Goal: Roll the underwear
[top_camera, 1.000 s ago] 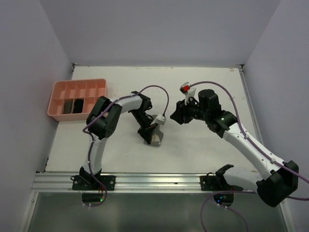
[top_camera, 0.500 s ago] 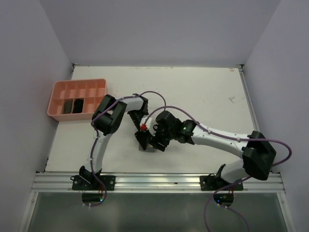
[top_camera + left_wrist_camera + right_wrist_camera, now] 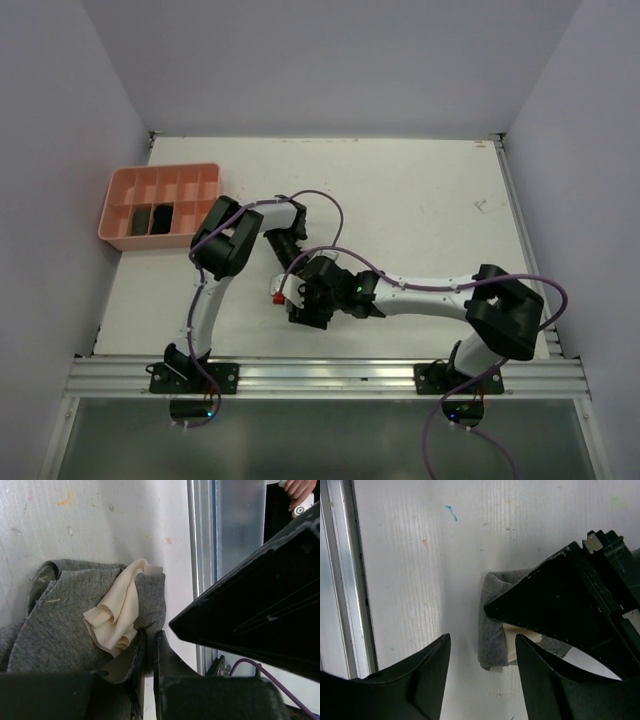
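A pink compartment tray [image 3: 165, 171] sat at the far left of the white desk [image 3: 430, 200], close to the left wall [image 3: 60, 150]. An aluminium rail [image 3: 330, 375] ran along the desk's near edge. A small blue mark [image 3: 451, 512] and an orange speck [image 3: 424, 542] showed on the scuffed surface near that rail.

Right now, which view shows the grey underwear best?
Left wrist: the underwear is close up, cream lining visible, pinched by the left fingers. Right wrist shows only one folded end. Top external: arms cover it.
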You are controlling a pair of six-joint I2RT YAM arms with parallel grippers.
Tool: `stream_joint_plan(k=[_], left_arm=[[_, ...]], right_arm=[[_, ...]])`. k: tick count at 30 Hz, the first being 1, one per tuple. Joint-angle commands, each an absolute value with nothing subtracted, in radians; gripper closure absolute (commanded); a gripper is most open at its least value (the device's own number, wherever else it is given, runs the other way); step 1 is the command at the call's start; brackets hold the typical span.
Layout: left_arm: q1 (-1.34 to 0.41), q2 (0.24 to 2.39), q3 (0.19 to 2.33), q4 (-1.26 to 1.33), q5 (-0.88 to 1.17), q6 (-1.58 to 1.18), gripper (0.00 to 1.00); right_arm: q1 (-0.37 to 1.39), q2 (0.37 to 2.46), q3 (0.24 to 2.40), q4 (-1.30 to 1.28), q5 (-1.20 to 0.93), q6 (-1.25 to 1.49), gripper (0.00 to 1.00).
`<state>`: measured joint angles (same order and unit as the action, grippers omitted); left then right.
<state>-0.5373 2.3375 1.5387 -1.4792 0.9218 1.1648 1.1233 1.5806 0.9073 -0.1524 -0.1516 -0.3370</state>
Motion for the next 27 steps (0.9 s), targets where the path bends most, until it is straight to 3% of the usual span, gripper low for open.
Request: stream_joint_plan(k=[1, 6, 9, 16, 22, 27], left_arm=[[-0.538, 2.390, 1.514, -1.276, 0.764, 1.247, 0.92], [-0.540, 2.387, 1.513, -1.279, 0.765, 1.250, 0.91], [-0.537, 2.381, 1.508, -1.269, 0.769, 1.247, 0.91], [-0.520, 2.355, 1.519, -1.235, 0.801, 1.212, 0.87], [-0.468, 2.296, 1.666, -1.285, 0.837, 1.172, 0.69], [-0.350, 2.299, 1.945, -1.312, 0.868, 1.072, 0.65]], right_arm=[[1.129, 1.612, 0.897, -0.052, -0.100, -0.383, 0.42], [1.127, 1.654, 0.877, -0.008, -0.100, -0.380, 0.45], [1.129, 1.700, 0.880, -0.006, -0.138, -0.362, 0.54], [1.129, 1.747, 0.888, -0.057, -0.212, -0.339, 1.00], [1.124, 1.755, 0.891, -0.123, -0.298, -0.249, 1.00], [1.086, 1.761, 0.876, -0.130, -0.353, -0.186, 1.00]])
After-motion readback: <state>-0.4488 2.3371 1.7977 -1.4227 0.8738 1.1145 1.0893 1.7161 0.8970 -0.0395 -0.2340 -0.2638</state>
